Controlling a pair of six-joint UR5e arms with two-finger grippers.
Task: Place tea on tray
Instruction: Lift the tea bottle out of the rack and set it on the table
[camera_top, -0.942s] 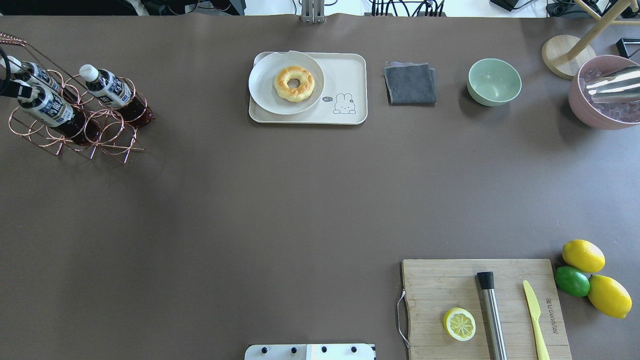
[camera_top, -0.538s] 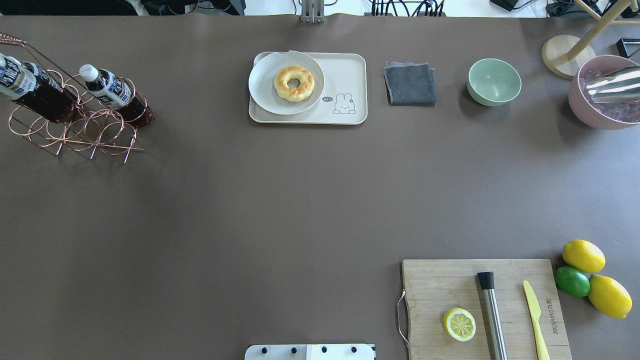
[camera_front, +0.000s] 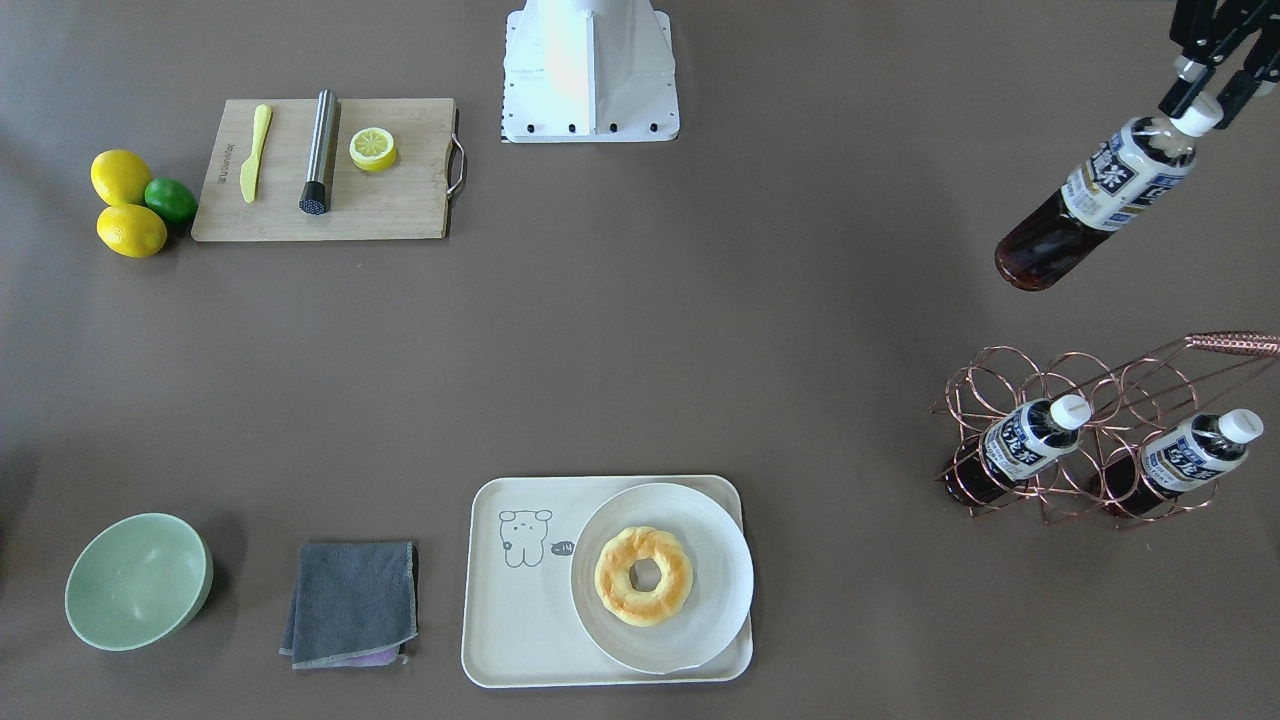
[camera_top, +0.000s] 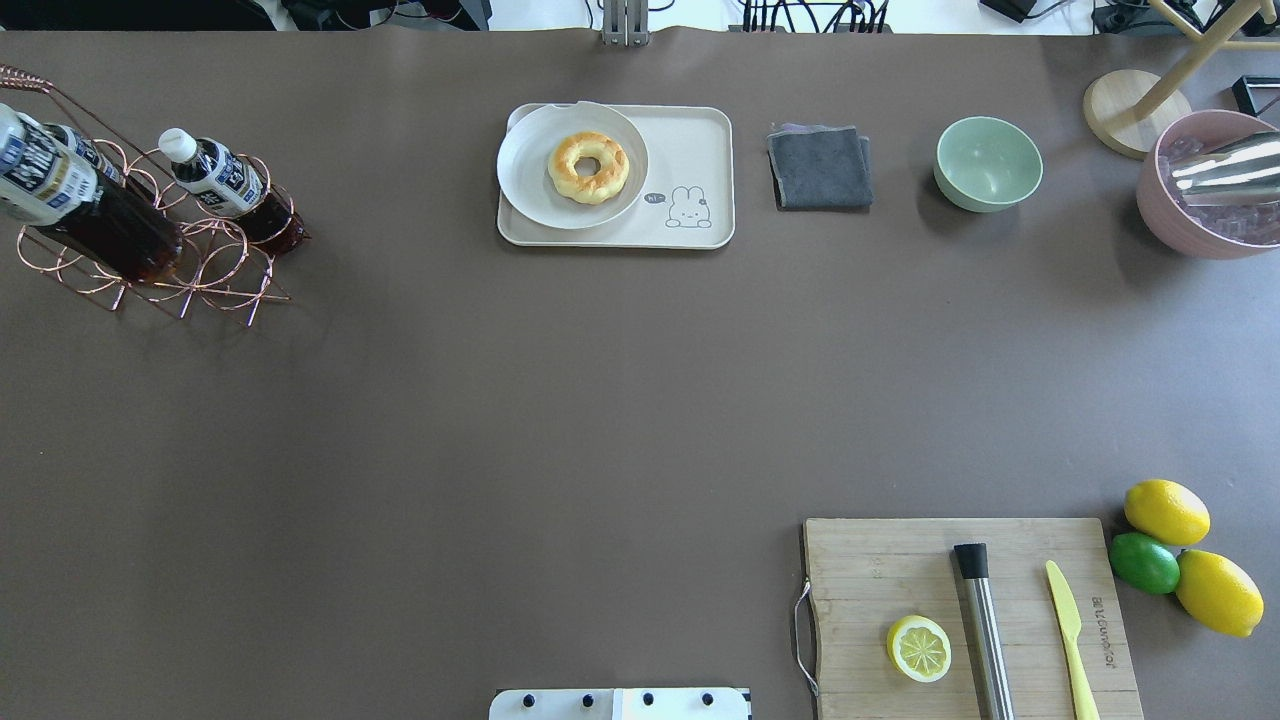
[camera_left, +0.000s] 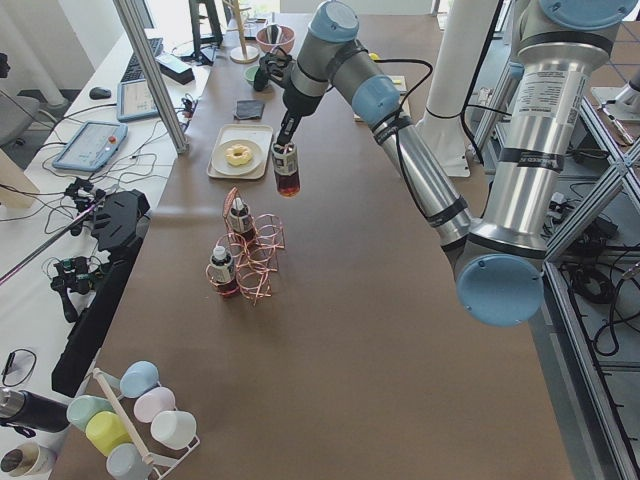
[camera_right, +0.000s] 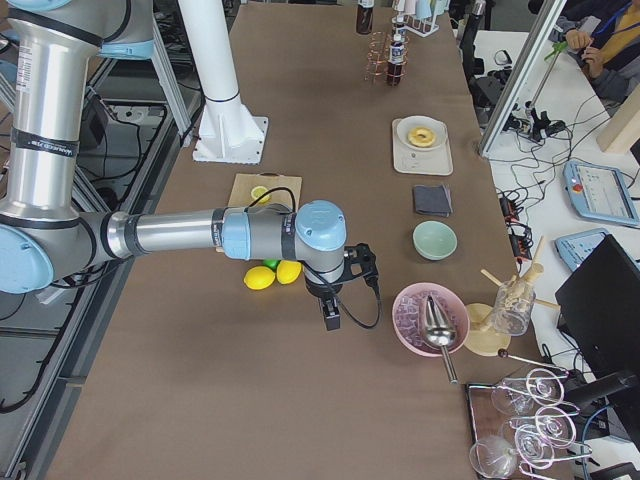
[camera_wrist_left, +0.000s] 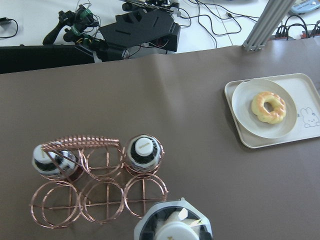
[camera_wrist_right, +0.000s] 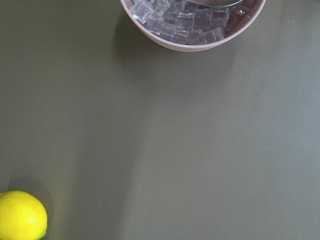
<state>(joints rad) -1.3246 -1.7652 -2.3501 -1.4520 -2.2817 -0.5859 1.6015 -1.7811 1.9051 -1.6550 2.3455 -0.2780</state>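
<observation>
— How was the table (camera_top: 560, 420) laid out, and where was the tray (camera_top: 700, 140) set?
— The tray was set at the far edge, near the middle in the overhead view. Its half toward the robot's left was taken up by a round plate (camera_top: 530, 190) with a doughnut (camera_top: 610, 172); only the half with the drawn bear (camera_top: 688, 207) was bare.
— And the copper rack (camera_wrist_left: 80, 141)?
— It was stood at the robot's left end, well apart from the tray, with two other bottles (camera_wrist_left: 142, 151) lodged in its rings.
— Where was the tea (camera_front: 1100, 200) seen?
— It was held in the air, out of the rings and near the rack, hung by its white cap (camera_front: 1197, 113) with the dark base lowest. In the left side view its long axis was seen close to upright.
— By what was it held?
— By the left gripper (camera_front: 1200, 100), its fingers closed on the cap. The right gripper (camera_right: 331, 318) was shown only in the right side view, by the lemons (camera_right: 260, 278), far from the tea; whether it was open or closed could not be told.
— What was the coming move judged to turn on?
— The tray lay to the robot's right of the bottle, and the bare half lay beyond the plate. The bottle was therefore judged to need carrying across above the plate, kept upright, before being set down by the bear
</observation>
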